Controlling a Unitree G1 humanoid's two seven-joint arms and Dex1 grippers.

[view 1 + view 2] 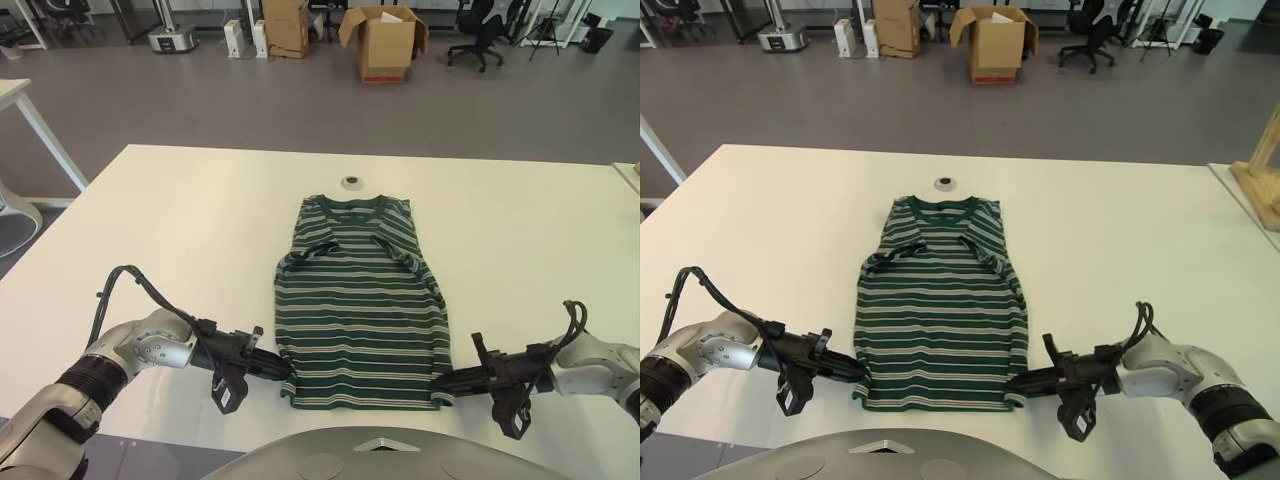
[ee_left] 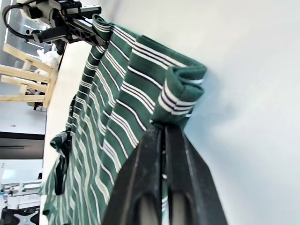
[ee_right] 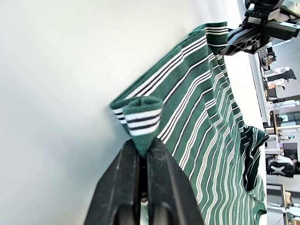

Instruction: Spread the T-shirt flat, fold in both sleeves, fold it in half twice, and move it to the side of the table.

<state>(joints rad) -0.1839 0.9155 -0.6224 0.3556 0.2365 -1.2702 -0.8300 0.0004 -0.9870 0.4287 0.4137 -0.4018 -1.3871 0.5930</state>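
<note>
The green-and-white striped T-shirt (image 1: 360, 300) is lying flat in the middle of the white table (image 1: 150, 220), collar on the far side, hem towards me. Both sleeves are folded in on top of the body: left sleeve (image 1: 308, 252), right sleeve (image 1: 405, 258). They almost meet below the collar.

My left gripper (image 1: 287, 372) is at the near left hem corner, low over the table, fingers clamped on the cloth. In the left wrist view the two black fingers (image 2: 150, 187) sit pressed together, with the striped hem corner bunched up just past their tips.

My right gripper (image 1: 440, 380) is at the near right hem corner, also clamped on the shirt. In the right wrist view its fingers (image 3: 122, 187) pinch a small rolled fold of the hem. The hem runs between the two grippers along the near edge.

A small round dark object (image 1: 352, 182) is on the table just beyond the collar, not touching the shirt. On the floor behind are an open cardboard box (image 1: 385, 42) and an office chair (image 1: 478, 35). A wooden frame (image 1: 1262, 175) is at the table's right edge.
</note>
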